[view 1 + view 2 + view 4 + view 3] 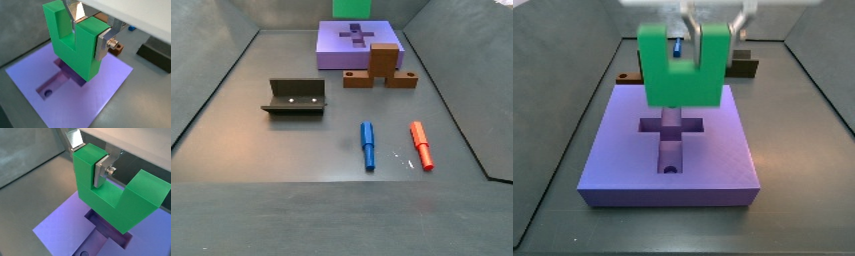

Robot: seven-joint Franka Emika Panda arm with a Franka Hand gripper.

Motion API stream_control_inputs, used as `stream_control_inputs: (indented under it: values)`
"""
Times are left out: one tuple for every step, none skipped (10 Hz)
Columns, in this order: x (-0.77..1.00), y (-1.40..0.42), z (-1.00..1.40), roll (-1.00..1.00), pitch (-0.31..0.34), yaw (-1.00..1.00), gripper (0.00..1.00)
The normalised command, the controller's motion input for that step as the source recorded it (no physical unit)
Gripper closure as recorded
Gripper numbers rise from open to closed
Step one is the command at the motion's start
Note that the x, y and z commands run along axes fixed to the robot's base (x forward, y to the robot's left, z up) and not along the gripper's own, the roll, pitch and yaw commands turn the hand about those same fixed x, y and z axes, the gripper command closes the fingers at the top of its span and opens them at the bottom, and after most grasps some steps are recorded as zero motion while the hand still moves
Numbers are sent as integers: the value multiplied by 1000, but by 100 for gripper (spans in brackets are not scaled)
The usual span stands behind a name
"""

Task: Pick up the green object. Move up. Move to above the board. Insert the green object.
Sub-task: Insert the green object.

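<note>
My gripper [87, 32] is shut on one prong of the bright green U-shaped object [77, 55], its silver fingers on either side of that prong, as both wrist views show [88, 160]. The green object [120, 198] hangs just above the purple board [107, 95], over the cross-shaped recess [100, 225]. In a side view the green object [683, 68] hovers above the board [714, 150] and covers the far end of the cross; the gripper [714, 25] is at the frame's top. In a side view the board [338, 50] lies far back with the green object [352, 8] above it.
A brown block [382, 68] stands against the board's near side, and shows in a wrist view [117, 48]. The dark fixture [295, 97] stands on the floor left of centre. A blue pen [368, 145] and a red pen [421, 146] lie nearer. Grey walls enclose the floor.
</note>
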Motion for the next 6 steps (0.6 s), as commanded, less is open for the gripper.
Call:
stream_control_inputs:
  values:
    - [317,-126,-574,117,-21,123,100]
    - [100,0,-403,84,0,0,100]
    - [0,46,-209,49,0,-34,100]
    - [0,71,-203,46,0,-86,100]
    - [-169,86,-203,14,0,-60,100]
    - [-389,46,-66,-56,-99,0,100]
